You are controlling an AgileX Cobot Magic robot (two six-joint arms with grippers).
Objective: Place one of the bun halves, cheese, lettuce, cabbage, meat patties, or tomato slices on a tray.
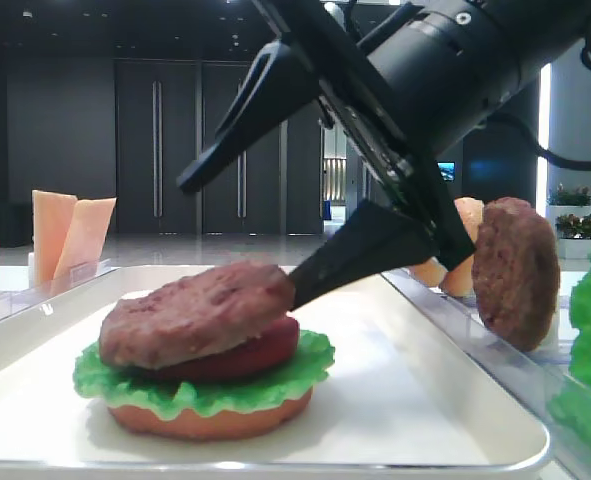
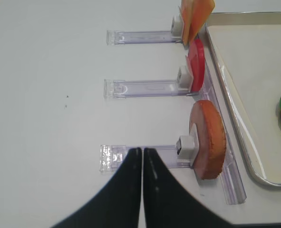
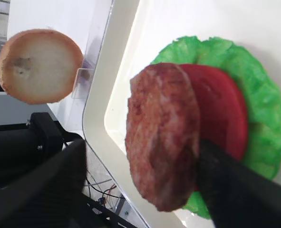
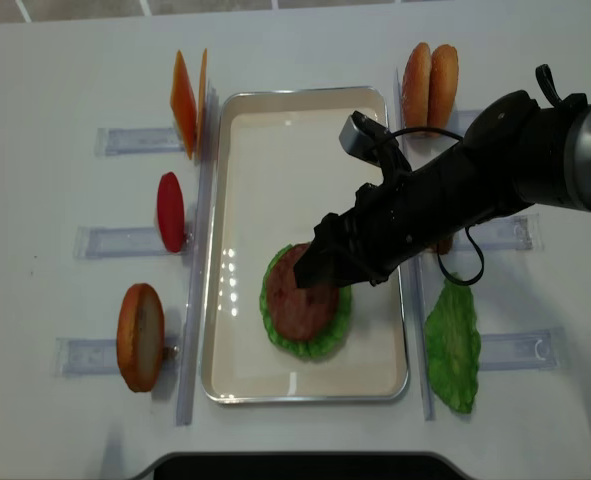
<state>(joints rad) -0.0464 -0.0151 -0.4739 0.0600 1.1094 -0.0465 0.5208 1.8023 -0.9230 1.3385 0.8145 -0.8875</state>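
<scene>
Patty [image 1: 197, 312] btwn open right gripper [image 1: 237, 232] jaws

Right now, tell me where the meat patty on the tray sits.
In the overhead view the meat patty lies near the middle of the tray, atop the tomato slice and lettuce, under the right hand.

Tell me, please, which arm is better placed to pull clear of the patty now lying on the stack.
The right. The right gripper stands open around the meat patty on the tomato slice in the tray. The left gripper is shut in the air, well away from the racked bun half.
</scene>
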